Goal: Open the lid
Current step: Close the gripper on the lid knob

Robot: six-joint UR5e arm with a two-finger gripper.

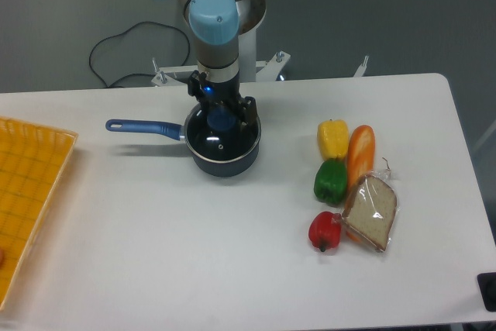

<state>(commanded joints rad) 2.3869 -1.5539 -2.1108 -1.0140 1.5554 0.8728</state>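
**One arm poised over the knob, lid still seated**

One saucepan (223, 145) sits toward the back of the white table (232, 261), its long blue handle (143, 126) pointing off to the camera's left, which leaves the top of the pan free of obstruction from above. The lid (225, 139) rests flat on the pan's rim, its glass showing the dark interior through it, and the blue knob (222, 119) stands at its centre as the only sensible place to take hold.

The gripper (223, 114) hangs straight down over that knob, its dark fingers appearing to flank it on either side. The vertical approach makes sense: a pinch on a central knob lets the lid come up level instead of tipping against the rim. The fingers have not actually clenched on the knob yet and merely stand open around it. The lid looks fully seated, so the task appears to be at the grasping step, with the lifting not yet done.

A group of food items lies well apart to the right: a yellow pepper (333, 138), a green pepper (331, 181), a red pepper (325, 230), a carrot (360, 156) and a wrapped slice of bread (370, 212). An orange tray (27, 191) sits at the left edge. Both lie far enough away not to interfere with a lift.
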